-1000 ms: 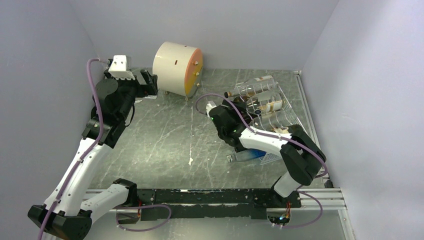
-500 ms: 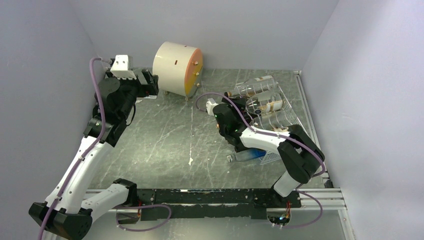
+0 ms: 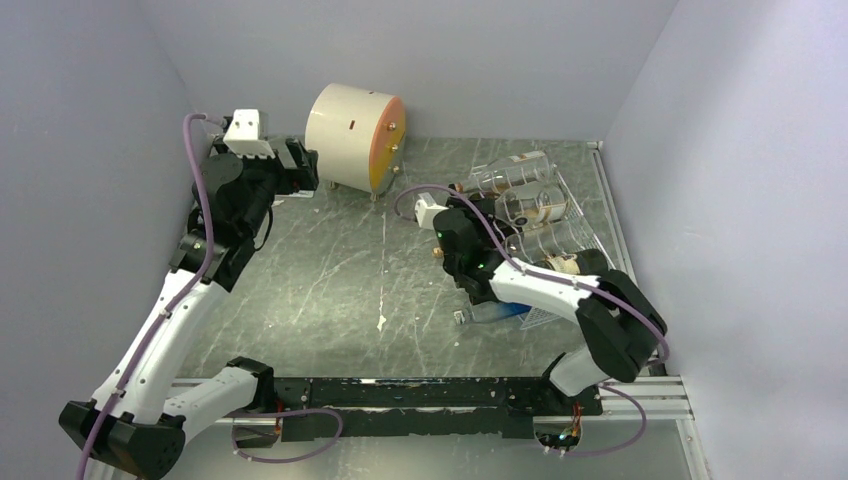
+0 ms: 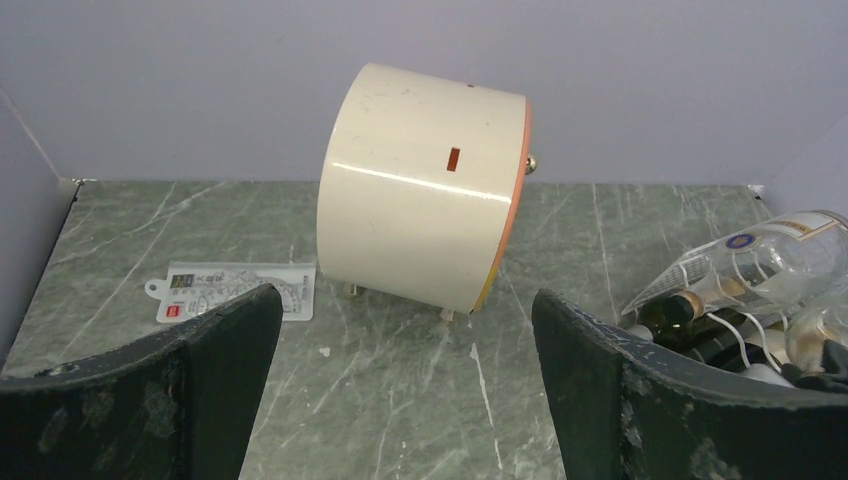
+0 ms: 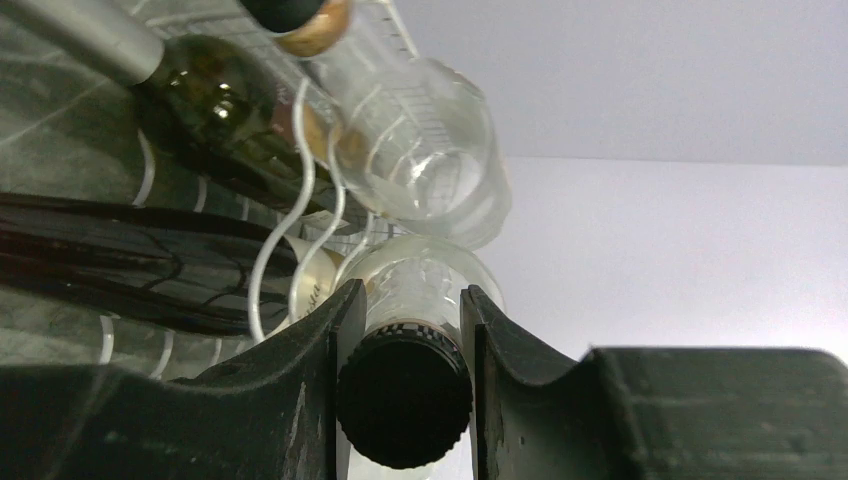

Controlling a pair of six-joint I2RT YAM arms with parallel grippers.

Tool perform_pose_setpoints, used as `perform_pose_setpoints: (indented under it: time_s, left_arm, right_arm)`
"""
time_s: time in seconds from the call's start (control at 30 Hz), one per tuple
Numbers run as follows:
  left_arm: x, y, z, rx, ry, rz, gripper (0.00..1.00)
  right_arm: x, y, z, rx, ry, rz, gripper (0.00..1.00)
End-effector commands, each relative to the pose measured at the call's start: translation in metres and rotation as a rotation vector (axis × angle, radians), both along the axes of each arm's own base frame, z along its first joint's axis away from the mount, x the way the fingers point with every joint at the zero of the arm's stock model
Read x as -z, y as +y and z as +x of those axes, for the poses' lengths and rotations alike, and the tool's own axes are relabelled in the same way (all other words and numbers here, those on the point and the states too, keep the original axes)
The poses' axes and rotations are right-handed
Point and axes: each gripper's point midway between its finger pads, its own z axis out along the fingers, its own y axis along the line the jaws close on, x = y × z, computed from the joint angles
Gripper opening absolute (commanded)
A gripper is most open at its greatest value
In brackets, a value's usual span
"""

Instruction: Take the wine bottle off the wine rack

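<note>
From above, my right tool (image 3: 478,218) had risen a little and closed its fingers over the last second. It stayed right at the rack's open end, and the elbow swung out beside the rack's near corner. It now sat at the neck of the middle bottle (image 3: 532,210), which lay in its cradle with the neck pointing out of the rack toward the middle of the counter (image 3: 330,270). My left tool (image 3: 305,172) had hardly moved. It hung well away from the rack, on the far side of the drum (image 3: 355,125).

Through the left wrist camera, that tool's fingers (image 4: 200,380) stood wide apart with nothing between them. The drum (image 4: 420,215) filled the middle, and the rack (image 4: 742,335) showed only at the right edge, well off.

Through the right wrist camera, the fingers (image 5: 310,380) sat narrow, pressed to either side of the bottle (image 5: 425,280) just behind its black cap (image 5: 403,395). I judged that a closed grip on the neck. The bottle's body lay among the wavy wires of the rack (image 5: 265,255), under a clear bottle (image 5: 430,150), so nothing had come off yet.

I read the closing as the reach finished and the grasp made. What remained was the draw: pull the neck straight out along the cradle, away from the rack, without dragging its neighbours.
</note>
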Motion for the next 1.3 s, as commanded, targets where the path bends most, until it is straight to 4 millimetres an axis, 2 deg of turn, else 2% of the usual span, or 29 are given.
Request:
perform_pose_setpoints:
  time_s: [0.0, 0.2, 0.33, 0.43, 0.6, 0.93, 1.13, 1.27]
  left_arm:
    - [-0.006, -0.004, 0.002, 0.013, -0.02, -0.017, 0.99]
    - [0.0, -0.005, 0.005, 0.013, 0.0, -0.013, 0.99]
    - [0.004, -0.005, 0.007, 0.011, 0.01, -0.009, 0.99]
    - [0.005, -0.006, 0.009, 0.01, 0.014, -0.007, 0.99]
    - [0.007, -0.007, 0.01, 0.014, 0.019, -0.004, 0.97]
    - [0.008, -0.01, 0.01, 0.026, 0.029, -0.012, 1.0]
    - [0.004, -0.013, 0.007, 0.048, 0.016, -0.02, 0.99]
    - [0.002, -0.01, 0.006, 0.032, 0.009, -0.022, 0.99]
  right_arm:
    - [-0.043, 0.0, -0.01, 0.009, -0.102, 0.12, 0.18]
    - [-0.073, -0.002, -0.016, 0.023, -0.118, 0.262, 0.0]
    - [-0.088, -0.004, -0.022, 0.039, -0.122, 0.386, 0.0]
    - [-0.112, -0.006, -0.026, 0.033, -0.171, 0.484, 0.0]
    - [-0.136, -0.004, -0.03, 0.003, -0.201, 0.594, 0.0]
    - [-0.178, -0.009, -0.037, 0.038, -0.239, 0.756, 0.0]
    - [-0.198, -0.007, -0.039, -0.005, -0.272, 0.818, 0.0]
    - [-0.209, 0.003, -0.035, -0.03, -0.266, 0.85, 0.0]
